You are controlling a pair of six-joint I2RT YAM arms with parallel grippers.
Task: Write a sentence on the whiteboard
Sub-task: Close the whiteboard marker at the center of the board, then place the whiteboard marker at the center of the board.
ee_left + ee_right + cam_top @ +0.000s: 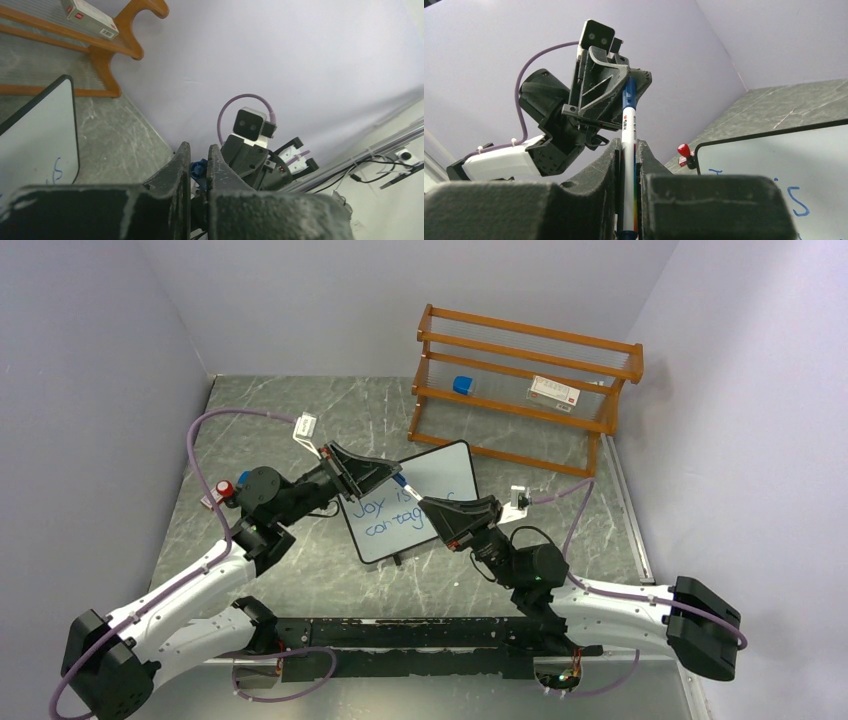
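Grey tabletop (300, 410) bears the whiteboard (442, 468) and an orange rack (633, 362) holding a box (554, 390).

Looking down from above and behind both arm bases, taking in the table (300, 410). Riding close behind the left gripper (199, 151), facing the rack (107, 50) and wall (275, 50). Peering upward behind the right gripper (628, 146) toward the left one. Sharing the whiteboard (445, 472) everywhere, the marker (626, 120) between wrists.
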